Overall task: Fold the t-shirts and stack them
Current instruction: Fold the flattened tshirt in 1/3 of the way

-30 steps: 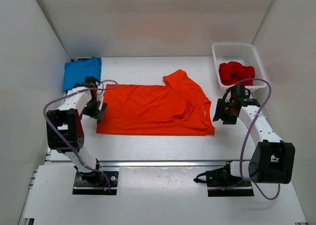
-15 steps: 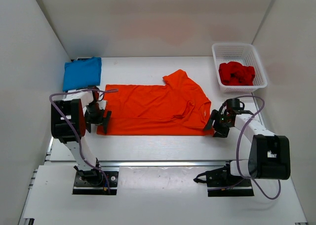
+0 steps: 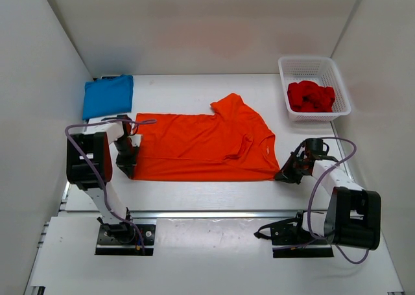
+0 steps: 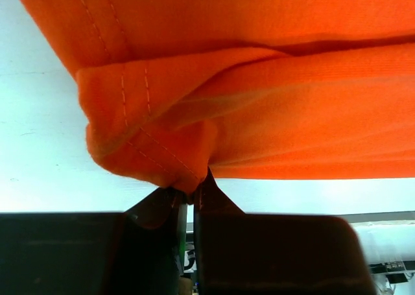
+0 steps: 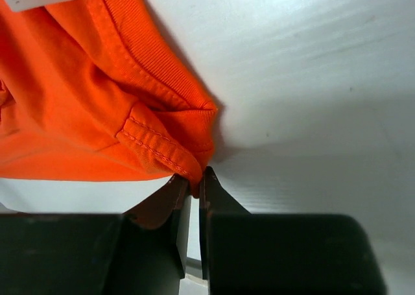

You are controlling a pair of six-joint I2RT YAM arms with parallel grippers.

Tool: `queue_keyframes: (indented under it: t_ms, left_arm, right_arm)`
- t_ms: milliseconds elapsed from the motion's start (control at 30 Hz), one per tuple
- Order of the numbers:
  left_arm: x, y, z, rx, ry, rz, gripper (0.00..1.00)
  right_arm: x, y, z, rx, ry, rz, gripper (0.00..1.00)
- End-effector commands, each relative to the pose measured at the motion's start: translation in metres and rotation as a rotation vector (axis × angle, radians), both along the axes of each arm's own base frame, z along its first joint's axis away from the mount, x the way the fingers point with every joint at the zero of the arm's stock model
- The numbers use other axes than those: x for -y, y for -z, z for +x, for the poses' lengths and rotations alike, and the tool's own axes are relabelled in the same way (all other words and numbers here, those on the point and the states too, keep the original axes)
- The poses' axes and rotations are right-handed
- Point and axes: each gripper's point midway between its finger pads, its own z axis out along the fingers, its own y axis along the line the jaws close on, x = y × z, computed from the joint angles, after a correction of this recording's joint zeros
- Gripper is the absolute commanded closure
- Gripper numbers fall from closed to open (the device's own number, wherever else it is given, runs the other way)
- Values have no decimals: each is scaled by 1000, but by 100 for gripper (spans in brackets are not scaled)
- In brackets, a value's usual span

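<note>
The orange t-shirt (image 3: 201, 146) lies spread across the middle of the table, one sleeve folded over near its collar. My left gripper (image 3: 128, 168) is shut on the shirt's near left hem corner (image 4: 162, 162), which bunches between the jaws. At the near right corner my right gripper (image 3: 285, 174) is shut on the hemmed edge (image 5: 185, 162) beside the ribbed collar. A folded blue t-shirt (image 3: 108, 95) rests at the back left. The red t-shirt (image 3: 310, 96) is crumpled inside the basket.
A white lattice basket (image 3: 316, 67) stands at the back right against the wall. White walls close in the table on three sides. A metal rail (image 3: 214, 213) runs along the near edge, where both arm bases sit.
Both grippers came down to the shirt's near corners and closed on the cloth. The right arm moved nearer and lower; the left shifted to the hem corner.
</note>
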Motion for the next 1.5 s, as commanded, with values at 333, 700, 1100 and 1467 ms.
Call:
queue_keyframes:
  t_ms: [333,700,1100,1467]
  left_arm:
    - [-22,-23,-34,-39,78,127,53]
    - [-88,-124,38,415,52,539,1]
    - [270,-158,98,838,1200,-53,14]
    - [422,-111,56,882,1252,-491,1]
  right_arm:
    - [5,-25,-59,-166,79,-51,81]
    - [23,-84,-32,-33,20,-209,54]
    - [-45,-81,41,224,-155,-44,83]
    - [-55,-27,18,126,-175,-2,100]
